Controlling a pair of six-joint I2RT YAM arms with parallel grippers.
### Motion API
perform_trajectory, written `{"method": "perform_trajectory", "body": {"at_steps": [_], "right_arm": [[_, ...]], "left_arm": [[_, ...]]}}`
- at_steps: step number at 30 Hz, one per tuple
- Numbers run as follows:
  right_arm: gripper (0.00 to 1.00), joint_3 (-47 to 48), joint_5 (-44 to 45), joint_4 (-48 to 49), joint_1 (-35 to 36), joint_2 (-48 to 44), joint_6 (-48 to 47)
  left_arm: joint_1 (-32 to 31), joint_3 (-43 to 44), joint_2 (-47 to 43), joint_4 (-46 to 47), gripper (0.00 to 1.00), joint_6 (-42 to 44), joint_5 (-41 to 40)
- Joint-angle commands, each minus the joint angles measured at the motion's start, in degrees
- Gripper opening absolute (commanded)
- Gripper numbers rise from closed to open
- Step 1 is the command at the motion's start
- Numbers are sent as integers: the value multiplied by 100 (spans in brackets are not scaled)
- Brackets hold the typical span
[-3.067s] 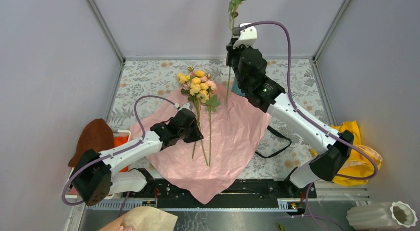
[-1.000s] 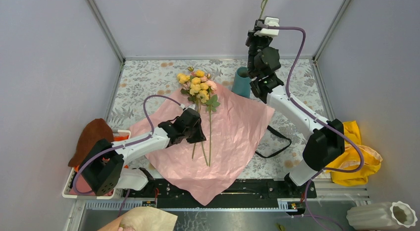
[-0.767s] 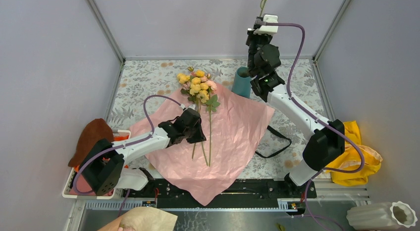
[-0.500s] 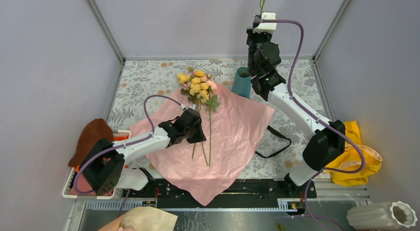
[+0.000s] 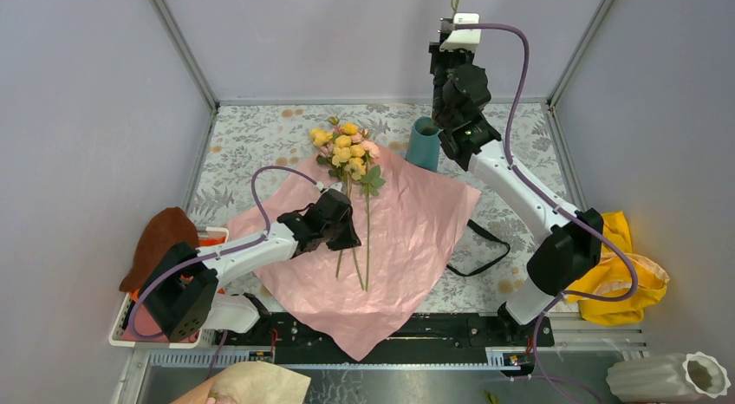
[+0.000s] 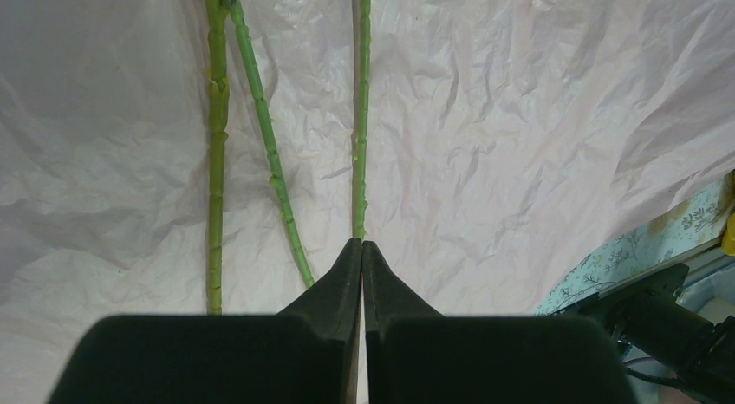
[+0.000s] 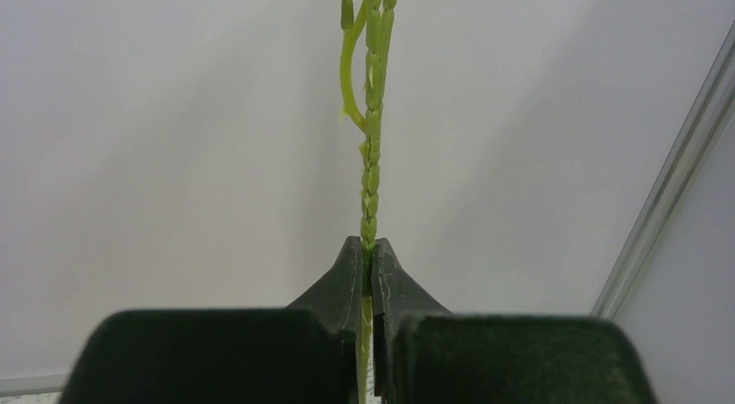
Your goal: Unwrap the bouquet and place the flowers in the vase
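Since a second ago my right gripper (image 7: 367, 248) has climbed slightly. At far left, a white tray (image 5: 121, 342) holds brown and orange items (image 5: 166, 237). My left gripper (image 6: 361, 244) is clenched, its tips partway along one stem on the spread, crinkled pink wrapping paper (image 5: 407, 222), where the yellow, pink and peach flowers (image 5: 347, 148) lie. Just past the paper's far corner stands the matte teal cylinder vase (image 5: 422, 148), its mouth dark. High over that corner, the right gripper clamps a long green stem (image 7: 371, 161) upright.
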Motion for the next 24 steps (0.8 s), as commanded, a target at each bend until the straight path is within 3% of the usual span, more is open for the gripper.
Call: {"method": "perform_trajectory", "body": {"at_steps": [1, 14, 24], "right_arm": [[0, 418, -140, 50, -27, -82, 29], [0, 69, -92, 28, -28, -73, 169], [0, -984, 21, 197, -21, -327, 665]], "left_arm": [[71, 14, -86, 242, 6, 27, 32], [72, 18, -76, 263, 6, 27, 63], [71, 21, -27, 297, 6, 34, 98]]}}
